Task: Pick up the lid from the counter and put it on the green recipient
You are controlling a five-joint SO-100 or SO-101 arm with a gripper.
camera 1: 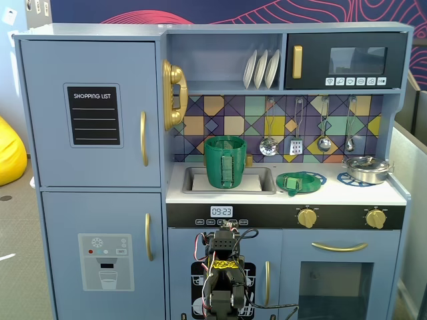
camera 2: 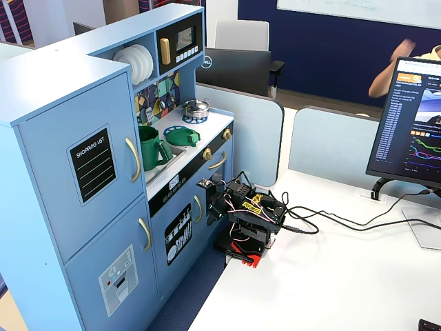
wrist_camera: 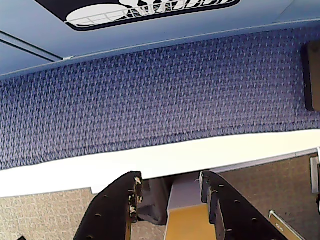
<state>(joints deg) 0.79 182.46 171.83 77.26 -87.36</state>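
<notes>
You're working in an office, not a real kitchen; the blue toy kitchen (camera 2: 103, 172) is a play set standing against a white desk (camera 2: 331, 276); beyond the gripper (camera 2: 207, 187) sit a monitor (camera 2: 412, 124), grey partition panels (camera 2: 331, 141) and an office chair (camera 2: 238, 36).

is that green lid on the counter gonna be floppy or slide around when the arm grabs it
The lid looks like moulded plastic, so probably stiff and light. It lies flat over a blue burner ring on the smooth white counter, so a nudge may slide it. The raised strap across its top likely gives the fingers a hold; a flat disc is unlikely to roll.
</notes>
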